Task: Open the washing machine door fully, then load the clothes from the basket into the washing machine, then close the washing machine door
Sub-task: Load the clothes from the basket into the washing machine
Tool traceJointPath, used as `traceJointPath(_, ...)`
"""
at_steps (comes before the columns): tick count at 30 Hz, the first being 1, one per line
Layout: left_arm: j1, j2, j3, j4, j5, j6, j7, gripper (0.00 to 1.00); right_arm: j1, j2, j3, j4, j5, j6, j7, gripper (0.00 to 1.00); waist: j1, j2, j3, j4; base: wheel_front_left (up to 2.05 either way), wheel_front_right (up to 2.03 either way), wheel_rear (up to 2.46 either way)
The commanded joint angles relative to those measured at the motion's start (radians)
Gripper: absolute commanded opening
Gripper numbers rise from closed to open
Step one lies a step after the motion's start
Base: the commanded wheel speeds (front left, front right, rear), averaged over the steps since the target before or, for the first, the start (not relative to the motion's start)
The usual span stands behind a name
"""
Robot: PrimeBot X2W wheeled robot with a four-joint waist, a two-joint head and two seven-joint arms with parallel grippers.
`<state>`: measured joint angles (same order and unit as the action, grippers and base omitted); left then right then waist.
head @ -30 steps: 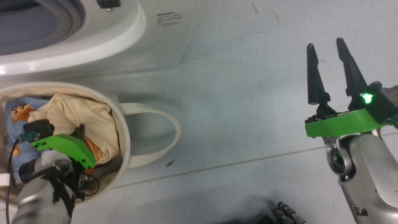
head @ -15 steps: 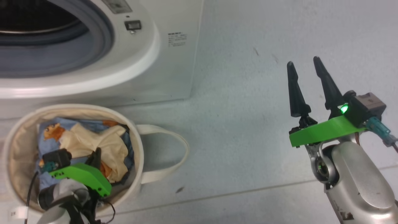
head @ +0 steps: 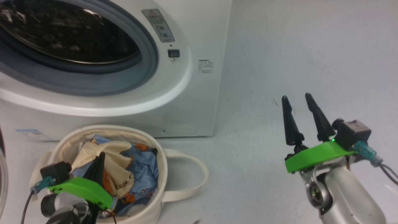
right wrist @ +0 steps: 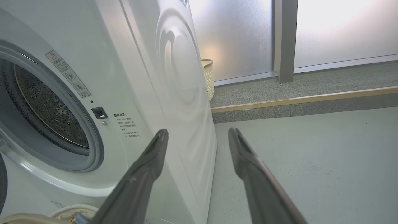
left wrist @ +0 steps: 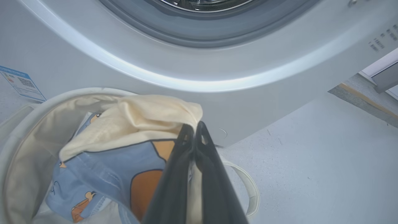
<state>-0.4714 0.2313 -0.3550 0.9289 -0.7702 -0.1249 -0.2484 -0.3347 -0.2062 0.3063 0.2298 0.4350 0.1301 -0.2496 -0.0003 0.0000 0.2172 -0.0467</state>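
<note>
The white washing machine point(head: 192, 93) stands at the upper left with its steel drum point(head: 68, 37) exposed. A curved clear edge of the washing machine door point(head: 2, 180) shows at the left border. In front of the machine sits the cream basket point(head: 161, 165) holding the light-blue and cream clothes point(head: 140, 165). My left gripper point(head: 100, 155) reaches into the basket, shut on a cream fold of the clothes point(left wrist: 149, 121), which drapes from its tips point(left wrist: 193, 129) above the rim point(left wrist: 18, 130). My right gripper point(head: 296, 97) hovers open over the floor right of the machine, holding nothing point(right wrist: 198, 132).
One basket loop handle point(head: 192, 174) lies on the grey floor to the right. A blue label point(head: 28, 133) marks the machine's lower left. Behind the machine are a wicker bin point(right wrist: 207, 77), a raised kerb point(right wrist: 311, 99) and frosted glass panels.
The head view has tilted up, bringing the drum opening into view. My left gripper stays shut on the cream fabric, which sits higher in the basket. The right gripper stays open.
</note>
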Motion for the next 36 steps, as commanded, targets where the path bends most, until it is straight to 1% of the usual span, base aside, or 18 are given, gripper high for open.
traceJointPath(1,0.014,0.045,0.047,-0.052,0.005,-0.006,-0.013,0.00,0.015,0.011,0.019,-0.025,0.011,0.001,-0.012,1.00,0.0003,0.0000,-0.058,0.037,0.00,0.00,0.00)
traceJointPath(7,0.100,0.063,0.118,-0.230,0.039,-0.006,-0.013,0.00,0.058,0.022,0.019,-0.014,0.023,0.001,-0.012,1.00,0.0003,0.0000,-0.134,0.057,0.00,0.00,0.00)
traceJointPath(11,0.142,0.066,0.138,-0.340,0.068,-0.006,-0.013,0.00,0.088,0.022,0.009,-0.012,0.029,0.001,-0.012,1.00,0.0003,0.0000,-0.175,0.071,0.00,0.00,0.00)
traceJointPath(16,0.170,0.073,0.178,-0.493,0.088,-0.006,-0.013,0.00,0.113,0.029,-0.001,-0.019,0.034,0.001,-0.012,1.00,0.0003,0.0000,-0.195,0.083,0.00,0.00,0.00)
traceJointPath(18,0.174,0.085,0.182,-0.553,0.078,-0.006,-0.013,0.00,0.118,0.032,0.000,-0.019,0.036,0.001,-0.012,1.00,0.0003,0.0000,-0.199,0.086,0.00,0.00,0.00)
traceJointPath(24,0.155,0.118,0.216,-0.614,0.030,-0.005,0.013,0.00,0.112,0.039,0.001,-0.026,0.036,0.001,-0.012,1.00,0.0003,0.0000,-0.192,0.076,0.00,0.00,0.00)
traceJointPath(27,0.132,0.136,0.224,-0.617,0.029,0.007,0.032,0.00,0.106,0.040,0.003,-0.026,0.035,0.001,-0.012,1.00,0.0003,0.0000,-0.184,0.067,0.00,0.00,0.00)
traceJointPath(31,0.057,0.173,0.237,-0.629,0.041,0.014,0.043,0.00,0.094,0.037,0.000,-0.031,0.032,0.001,-0.012,1.00,0.0003,0.0000,-0.169,0.052,0.00,0.00,0.00)
traceJointPath(32,0.057,0.173,0.237,-0.629,0.041,0.014,0.043,0.00,0.094,0.037,0.000,-0.031,0.032,0.001,-0.012,1.00,0.0003,0.0000,-0.169,0.052,0.00,0.00,0.00)
traceJointPath(36,-0.057,0.216,0.260,-0.652,0.055,0.020,0.048,0.00,0.084,0.032,0.000,-0.038,0.027,0.001,-0.012,1.00,0.0003,0.0000,-0.147,0.037,0.00,0.00,0.00)
